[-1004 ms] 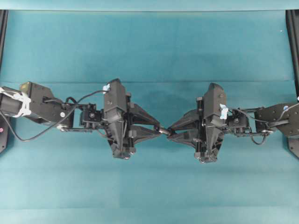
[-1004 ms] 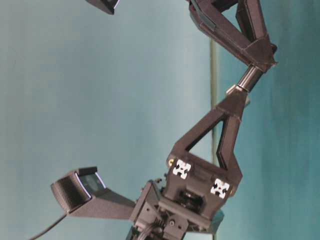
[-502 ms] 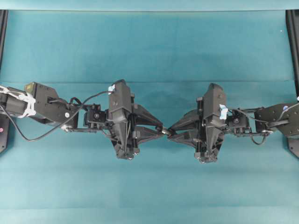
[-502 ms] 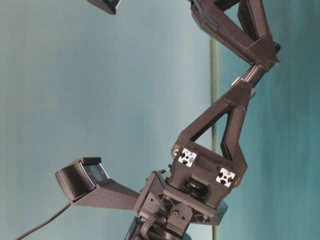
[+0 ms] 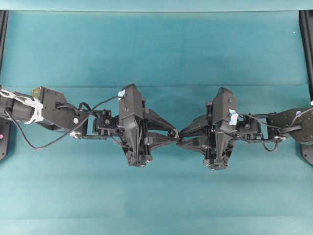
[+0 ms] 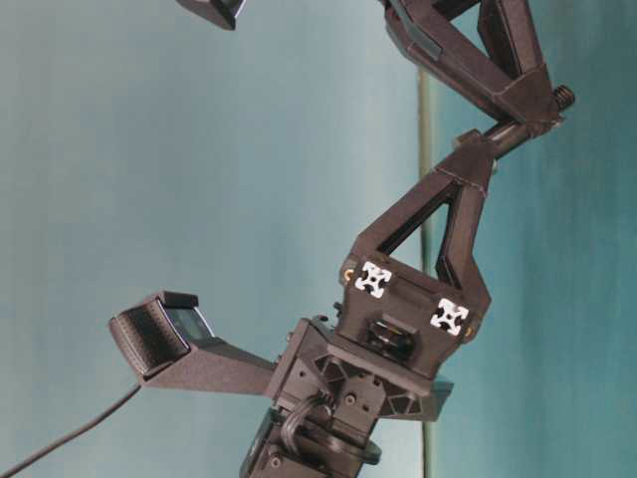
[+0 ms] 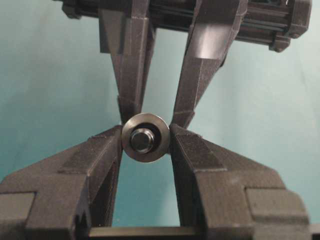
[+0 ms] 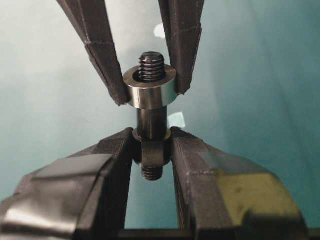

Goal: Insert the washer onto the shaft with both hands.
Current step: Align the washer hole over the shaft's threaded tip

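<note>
My left gripper [image 7: 145, 138] is shut on the washer [image 7: 145, 156], a grey metal ring pinched at its rim. In the left wrist view the shaft's tip [image 7: 143, 141] fills the washer's hole. My right gripper [image 8: 152, 142] is shut on the shaft [image 8: 151, 120], a dark stepped rod. The washer [image 8: 150, 96] sits around the rod, and the threaded end [image 8: 151, 65] pokes out beyond it. From overhead, the left gripper [image 5: 171, 135] and right gripper [image 5: 182, 138] meet tip to tip above the table's middle. A threaded shaft end [image 6: 564, 97] shows in the table-level view.
Teal cloth [image 5: 156, 49] covers the table. Black frame rails [image 5: 307, 44] run along the left and right edges. A small pale scrap [image 8: 175, 120] lies on the cloth below the grippers. Both arms reach in from the sides at mid height.
My left gripper has moved right toward the right gripper, carrying the washer over the shaft's end. The gap between the fingertips has closed. The right arm has stayed put.
</note>
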Tool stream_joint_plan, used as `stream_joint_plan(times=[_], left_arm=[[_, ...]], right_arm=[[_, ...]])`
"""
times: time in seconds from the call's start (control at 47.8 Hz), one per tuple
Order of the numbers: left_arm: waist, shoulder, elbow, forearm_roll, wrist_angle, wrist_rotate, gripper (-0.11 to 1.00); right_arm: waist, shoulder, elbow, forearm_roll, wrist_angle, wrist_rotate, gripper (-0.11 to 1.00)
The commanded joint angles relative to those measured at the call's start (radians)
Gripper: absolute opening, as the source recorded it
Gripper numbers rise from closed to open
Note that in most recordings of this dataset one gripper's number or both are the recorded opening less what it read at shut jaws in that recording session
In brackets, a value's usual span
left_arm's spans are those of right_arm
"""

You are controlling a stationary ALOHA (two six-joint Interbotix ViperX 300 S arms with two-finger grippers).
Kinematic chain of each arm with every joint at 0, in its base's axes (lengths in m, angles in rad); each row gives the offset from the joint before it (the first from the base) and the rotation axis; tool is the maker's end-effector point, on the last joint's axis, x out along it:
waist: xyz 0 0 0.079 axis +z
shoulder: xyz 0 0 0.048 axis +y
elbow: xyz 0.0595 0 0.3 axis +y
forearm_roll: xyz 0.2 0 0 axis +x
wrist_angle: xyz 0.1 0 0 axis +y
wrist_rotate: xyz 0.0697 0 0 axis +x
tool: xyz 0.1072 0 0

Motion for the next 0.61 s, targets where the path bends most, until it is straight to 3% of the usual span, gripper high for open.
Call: stream_joint_plan(times=[0.0,0.586], left_arm=[[-0.008,0.002,-0.008,0.002,0.003,0.002,0.36],[-0.011,-0.002,-0.008,0.002,0.031,-0.005,0.36]], right_arm=[[-0.005,-0.012,-0.018,-0.002,-0.014,-0.008,-0.01],[-0.005,-0.020,-0.017,-0.002,-0.006,-0.011,-0.01]])
